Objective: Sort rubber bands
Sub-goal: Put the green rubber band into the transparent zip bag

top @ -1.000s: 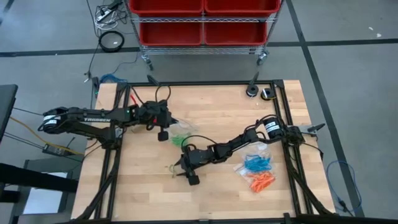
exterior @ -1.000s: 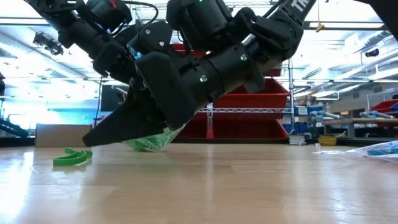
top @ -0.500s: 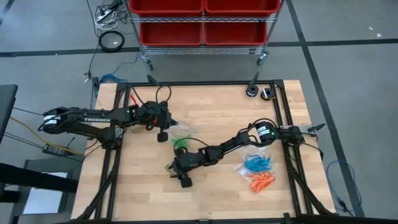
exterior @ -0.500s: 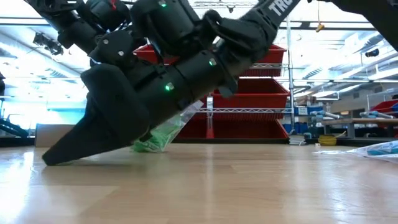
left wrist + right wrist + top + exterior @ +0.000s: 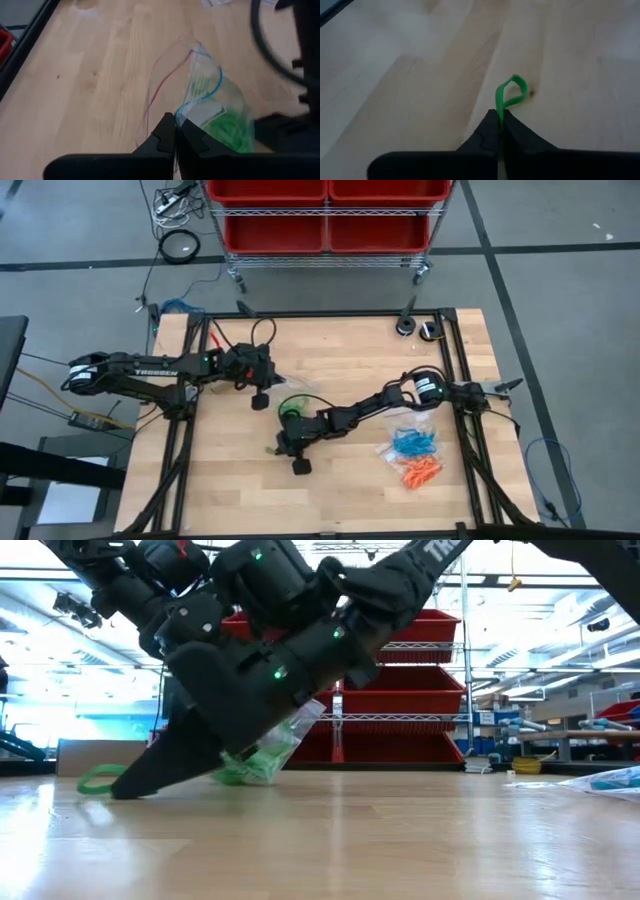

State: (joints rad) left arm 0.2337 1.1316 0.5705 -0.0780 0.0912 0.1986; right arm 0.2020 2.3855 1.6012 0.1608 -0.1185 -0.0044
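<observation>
While the high view gives only a dark arm over the table's middle, the right wrist view shows the right gripper [image 5: 498, 120] closed on a green rubber band [image 5: 509, 94], its loop sticking out past the fingertips above the wooden table [image 5: 410, 75]. From the low view, the same band [image 5: 97, 778] rests at table level by the lowered fingers. Farther back, the left wrist view shows the left gripper [image 5: 175, 131] pinched shut on the rim of a clear bag [image 5: 215, 107] holding green bands. The high view shows blue bands [image 5: 412, 443] and orange bands [image 5: 422, 471] bagged toward the right edge.
</observation>
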